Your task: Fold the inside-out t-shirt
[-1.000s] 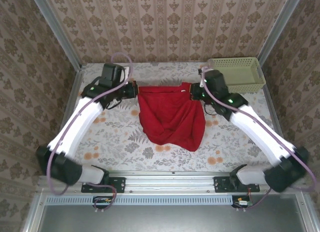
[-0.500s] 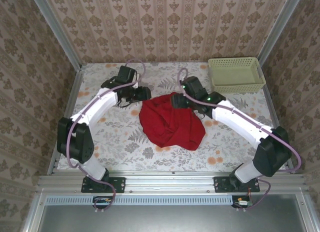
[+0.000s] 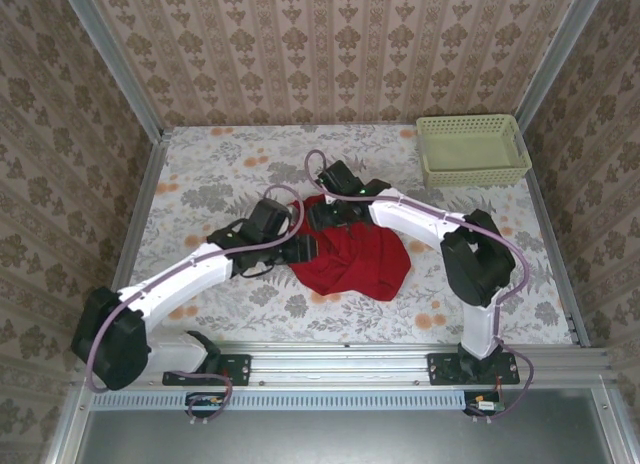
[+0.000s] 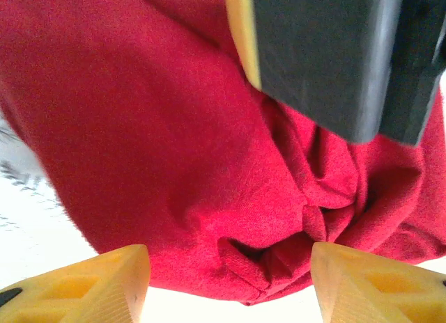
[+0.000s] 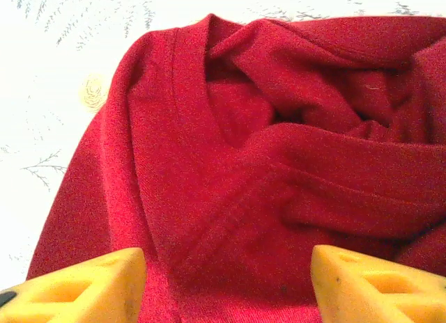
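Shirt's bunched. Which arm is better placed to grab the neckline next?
Right, probably: the right pincer, open, sits over the neckline of the inside-out t-shirt. The left pincer, also open, faces a bunched fold.

basket (image 3: pixel 475 174): pale green, far-right corner of tbl | tbl (image 3: pixel 220 174): floral cloth | walls (image 3: pixel 330 54): patterned wallpaper

T-shirt (image 3: pixel 352 262) on table (image 3: pixel 215 184); basket (image 3: pixel 470 150) far-right

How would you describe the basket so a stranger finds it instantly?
Start at the flower-patterned table and look to its far right corner. There sits the basket: pale green, slatted and boxy, unlike the crumpled red t-shirt mid-table.
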Robot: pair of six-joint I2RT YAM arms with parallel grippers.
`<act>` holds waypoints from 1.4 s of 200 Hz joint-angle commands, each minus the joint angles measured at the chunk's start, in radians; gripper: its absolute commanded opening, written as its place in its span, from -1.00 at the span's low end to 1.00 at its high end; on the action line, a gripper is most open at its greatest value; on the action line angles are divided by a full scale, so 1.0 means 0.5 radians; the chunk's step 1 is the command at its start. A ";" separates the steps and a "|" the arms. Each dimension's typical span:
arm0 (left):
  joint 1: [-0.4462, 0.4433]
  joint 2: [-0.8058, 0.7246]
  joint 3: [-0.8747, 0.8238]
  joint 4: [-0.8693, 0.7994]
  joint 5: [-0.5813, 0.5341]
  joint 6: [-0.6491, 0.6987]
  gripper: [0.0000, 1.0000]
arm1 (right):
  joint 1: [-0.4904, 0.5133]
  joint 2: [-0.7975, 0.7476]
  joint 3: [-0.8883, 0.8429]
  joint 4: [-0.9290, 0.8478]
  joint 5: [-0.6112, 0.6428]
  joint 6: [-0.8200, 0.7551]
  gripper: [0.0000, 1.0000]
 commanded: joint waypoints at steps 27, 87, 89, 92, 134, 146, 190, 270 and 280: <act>-0.050 0.265 -0.027 0.440 0.092 -0.151 0.17 | -0.010 0.055 0.087 -0.081 0.072 0.052 -0.35; -0.039 0.435 0.087 0.367 0.015 -0.048 -0.49 | -0.042 -0.210 -0.075 -0.069 0.262 0.055 -1.00; -0.038 0.429 0.082 0.364 0.010 -0.044 -0.52 | -0.046 -0.230 -0.089 -0.064 0.276 0.059 -1.00; -0.031 0.418 0.075 0.359 0.006 -0.039 -0.56 | -0.048 -0.248 -0.104 -0.060 0.281 0.064 -1.00; 0.052 0.180 -0.115 0.358 -0.030 0.046 -1.00 | -0.126 -0.710 -0.408 0.014 0.320 0.171 -1.00; 0.087 0.103 -0.171 0.360 -0.036 0.070 -1.00 | -0.136 -0.829 -0.482 0.019 0.327 0.203 -1.00; -0.049 -0.107 -0.135 0.332 -0.084 0.146 -0.51 | -0.148 -1.021 -0.632 0.032 0.303 0.284 -1.00; -0.500 0.289 0.169 0.183 -0.434 0.126 0.11 | -0.125 -1.190 -0.589 0.047 0.203 0.354 -1.00; -0.477 0.319 0.170 0.150 -0.472 0.098 0.05 | -0.126 -1.214 -0.600 0.034 0.220 0.357 -1.00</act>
